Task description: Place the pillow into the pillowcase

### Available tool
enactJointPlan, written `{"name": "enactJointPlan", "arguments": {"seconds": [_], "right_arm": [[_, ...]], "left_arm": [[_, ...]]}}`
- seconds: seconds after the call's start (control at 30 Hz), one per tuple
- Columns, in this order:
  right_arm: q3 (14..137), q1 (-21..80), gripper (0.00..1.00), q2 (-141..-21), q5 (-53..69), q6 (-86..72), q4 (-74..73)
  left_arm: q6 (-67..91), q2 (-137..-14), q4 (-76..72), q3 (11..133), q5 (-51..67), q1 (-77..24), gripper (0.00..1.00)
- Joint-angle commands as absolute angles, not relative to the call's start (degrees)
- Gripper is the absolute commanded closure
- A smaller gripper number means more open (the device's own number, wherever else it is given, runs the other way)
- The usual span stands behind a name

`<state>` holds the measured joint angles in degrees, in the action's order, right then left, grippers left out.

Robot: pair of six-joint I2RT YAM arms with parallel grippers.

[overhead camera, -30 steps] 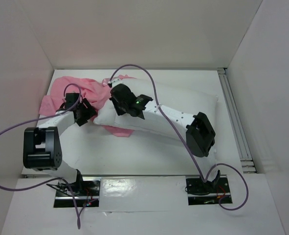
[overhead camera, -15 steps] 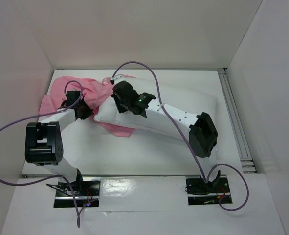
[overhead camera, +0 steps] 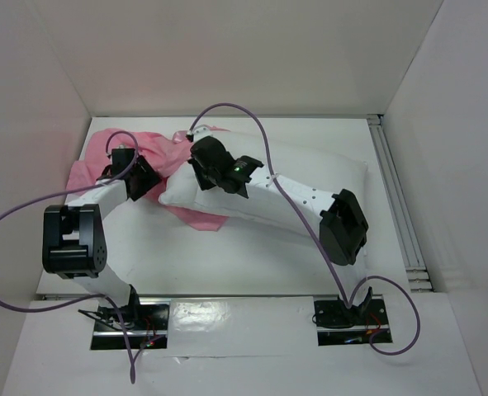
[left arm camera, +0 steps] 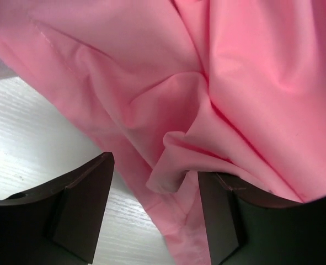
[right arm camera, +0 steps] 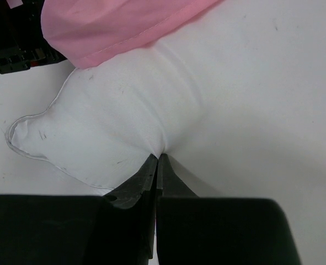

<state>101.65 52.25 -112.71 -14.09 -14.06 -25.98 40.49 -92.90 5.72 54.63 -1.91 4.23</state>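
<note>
The large white stuffed fabric pillow [overhead camera: 318, 165] lies lengthwise across the far half of the white table [overhead camera: 227, 256], its left end resting on the shiny pink satin pillowcase [overhead camera: 87, 173]. The pillowcase is bunched in the far left corner, and a strip of it shows under the pillow's near edge. From the right wrist camera, a pink edge drapes over the top of the pillow's corner.

The right gripper [right arm camera: 157, 160] has its jaws pressed together on a pinch of the pillow's fabric, just in from that corner, so the cloth puckers into a crease. The left gripper [left arm camera: 154, 171] sits low over the pillowcase with its dark fingers [left arm camera: 80, 215] spread apart. A raised fold of pink satin stands between them, not clamped.
</note>
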Motion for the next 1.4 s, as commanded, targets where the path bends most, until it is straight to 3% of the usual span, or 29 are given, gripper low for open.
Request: {"name": "enactJointPlan", "arguments": {"seconds": [0.0, 0.07, 0.2, 0.37, 0.7, 0.9, 1.07, 1.37], "right_arm": [[101.6, 51.4, 1.00, -108.8, -15.7, -14.2, -26.8], [101.6, 51.4, 1.00, -108.3, -15.7, -14.2, -26.8], [101.6, 51.4, 1.00, -108.3, -15.7, -14.2, -26.8], [102.7, 51.4, 1.00, -108.8, -15.7, -14.2, -27.3], [116.9, 47.9, 1.00, -112.5, -21.0, -14.2, -33.6], [131.1, 47.3, 1.00, -122.1, -20.3, -13.4, -37.6], [131.7, 47.3, 1.00, -129.9, -18.2, -14.9, -37.6], [128.3, 51.9, 1.00, -126.8, -15.3, -16.5, -32.9]], "left_arm": [[39.3, -94.4, 4.0, 57.7, -3.2, 4.6, 0.25], [38.8, -94.9, 2.6, 57.7, -1.7, 4.6, 0.27], [38.8, -96.3, 0.5, 59.0, 2.0, 4.6, 0.47], [38.8, -94.9, 4.3, 60.4, 1.2, 4.6, 1.00], [30.4, -74.3, 22.8, 64.1, 9.7, 4.6, 1.00], [29.4, -67.2, 31.3, 68.3, 20.4, 4.6, 1.00], [26.8, -66.1, 35.1, 69.7, 24.5, 4.6, 1.00], [25.9, -63.9, 37.4, 64.7, 26.6, 2.4, 1.00]]}}
